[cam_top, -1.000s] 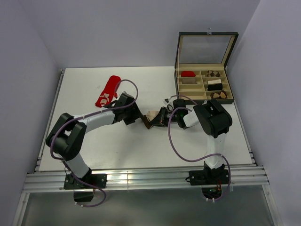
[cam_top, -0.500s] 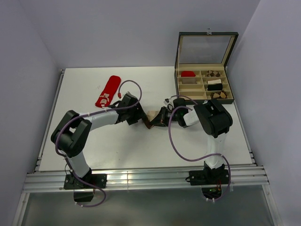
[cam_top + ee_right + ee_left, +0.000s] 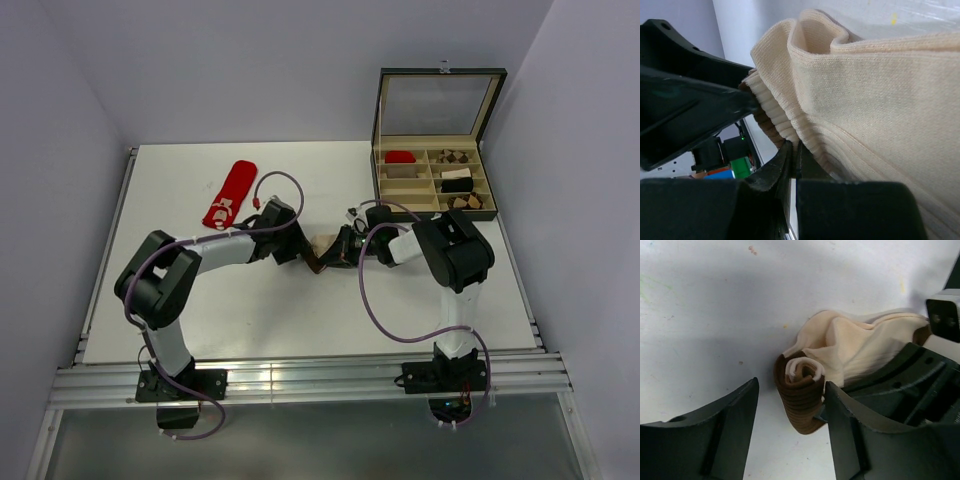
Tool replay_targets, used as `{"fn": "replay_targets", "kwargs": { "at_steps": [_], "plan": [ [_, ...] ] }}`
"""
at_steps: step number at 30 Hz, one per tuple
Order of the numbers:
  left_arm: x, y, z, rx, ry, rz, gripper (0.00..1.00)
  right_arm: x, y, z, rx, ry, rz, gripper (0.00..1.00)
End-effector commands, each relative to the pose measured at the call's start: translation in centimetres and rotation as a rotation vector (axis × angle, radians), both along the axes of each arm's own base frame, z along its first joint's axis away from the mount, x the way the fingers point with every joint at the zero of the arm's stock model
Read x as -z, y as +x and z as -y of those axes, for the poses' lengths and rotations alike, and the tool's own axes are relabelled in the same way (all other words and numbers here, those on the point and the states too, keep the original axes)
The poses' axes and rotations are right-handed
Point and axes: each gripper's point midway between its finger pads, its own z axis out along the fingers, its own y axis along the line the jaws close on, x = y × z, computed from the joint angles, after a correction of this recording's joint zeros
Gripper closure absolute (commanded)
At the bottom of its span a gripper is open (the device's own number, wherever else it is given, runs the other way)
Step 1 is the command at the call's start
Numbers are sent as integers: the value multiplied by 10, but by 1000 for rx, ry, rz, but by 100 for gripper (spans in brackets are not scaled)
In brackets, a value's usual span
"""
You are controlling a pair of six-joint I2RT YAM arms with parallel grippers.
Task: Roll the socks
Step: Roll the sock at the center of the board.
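The red sock (image 3: 230,193) lies flat at the table's back left, away from both arms. The cream sock (image 3: 324,243) is bunched mid-table between the two grippers. Its brown band (image 3: 800,400) is curled into a small upright roll. My left gripper (image 3: 790,412) is open and straddles that roll. One finger (image 3: 852,435) touches it and the other stands clear. My right gripper (image 3: 794,150) is shut, its tips buried in the ribbed band, with the cream sock (image 3: 880,90) draped over them. In the top view the two grippers (image 3: 300,252) (image 3: 340,250) almost meet.
An open compartment case (image 3: 434,205) with a raised lid stands at the back right. It holds rolled bundles, among them a red one (image 3: 400,157). The right gripper's body (image 3: 910,380) sits close against my left finger. Bare table lies in front of the arms.
The left arm has pushed a little to the right, bringing its gripper in around the rolled band. The right arm and the sock have barely moved.
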Motion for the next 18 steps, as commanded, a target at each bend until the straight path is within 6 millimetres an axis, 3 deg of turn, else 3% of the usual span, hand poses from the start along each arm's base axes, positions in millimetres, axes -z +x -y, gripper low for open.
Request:
{"fn": "replay_targets", "kwargs": {
  "at_steps": [1,8,12,15,18],
  "plan": [
    [2,3,3,6,26,-5,42,42,-13,13,32,-155,-63,100],
    [23,-11,-13,-11,98,-76,65,43,-11,14,36,-171,-57,100],
    [33,-19,-20,-2,145,-116,85,41,-11,15,30,-193,-29,97],
    [38,-20,-25,12,196,-139,99,32,-9,12,14,-204,32,88],
    [37,-22,-32,30,244,-153,100,11,-6,10,3,-228,157,73]
  ]
}}
